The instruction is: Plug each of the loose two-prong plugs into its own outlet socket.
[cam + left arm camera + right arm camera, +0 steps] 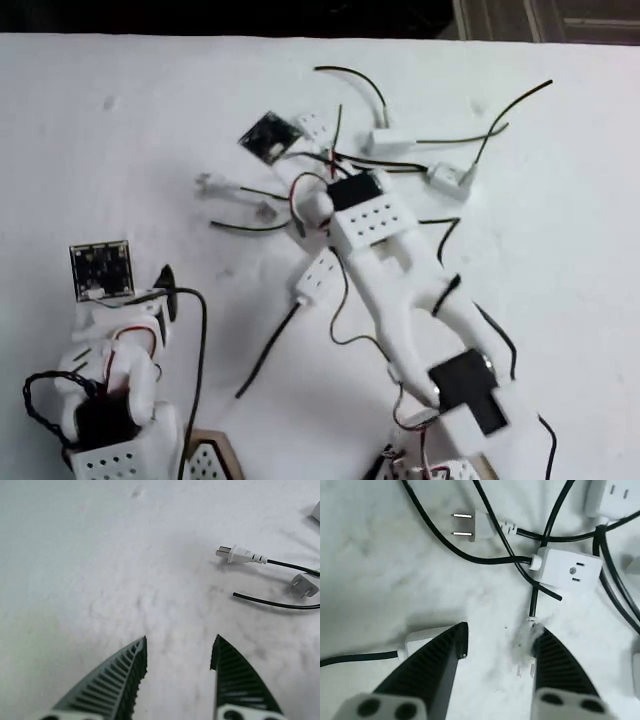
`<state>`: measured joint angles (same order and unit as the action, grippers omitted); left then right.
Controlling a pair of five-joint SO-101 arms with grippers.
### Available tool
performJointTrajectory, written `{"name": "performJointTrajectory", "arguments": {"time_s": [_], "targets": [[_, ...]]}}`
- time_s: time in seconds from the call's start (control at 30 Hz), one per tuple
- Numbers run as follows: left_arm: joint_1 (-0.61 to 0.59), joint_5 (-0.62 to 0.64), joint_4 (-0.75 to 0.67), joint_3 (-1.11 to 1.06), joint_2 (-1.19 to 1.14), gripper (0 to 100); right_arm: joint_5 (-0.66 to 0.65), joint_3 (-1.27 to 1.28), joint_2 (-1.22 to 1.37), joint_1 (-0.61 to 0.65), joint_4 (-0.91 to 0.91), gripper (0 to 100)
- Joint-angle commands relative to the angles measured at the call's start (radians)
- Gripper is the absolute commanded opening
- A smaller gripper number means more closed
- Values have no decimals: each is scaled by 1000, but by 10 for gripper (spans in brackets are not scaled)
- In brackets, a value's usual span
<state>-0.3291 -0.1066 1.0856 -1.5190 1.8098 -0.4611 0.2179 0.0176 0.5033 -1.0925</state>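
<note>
Plugs [479, 525] and sockets [567, 569] on white table [370, 555]

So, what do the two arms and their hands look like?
Both the left arm and the right arm are white plastic with black motor blocks and thin red and black wires. The left hand and right hand each have two dark, ribbed, pointed fingers.

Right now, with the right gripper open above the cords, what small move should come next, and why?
Probably close the right gripper on the small plug: it lies between the open fingers, close against one, and an outlet socket sits free just beyond it.
</note>
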Motion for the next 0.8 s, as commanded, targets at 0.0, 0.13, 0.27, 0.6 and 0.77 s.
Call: {"name": "performJointTrajectory", "arguments": {"time_s": [0.0, 0.13, 0.27, 0.6, 0.77], "targets": [[-8, -11, -17, 8, 7, 221, -51, -49, 53, -10, 84, 198], [-8, -11, -17, 8, 7, 221, -55, -130, 182, -28, 101, 198], [-8, -11, -17, 8, 7, 221, -55, -226, 294, -61, 97, 198], [-8, -11, -17, 8, 7, 221, -55, -318, 377, -183, -90, 198], [-8, -11, -17, 8, 7, 221, -55, -318, 437, -237, -94, 198]]}}
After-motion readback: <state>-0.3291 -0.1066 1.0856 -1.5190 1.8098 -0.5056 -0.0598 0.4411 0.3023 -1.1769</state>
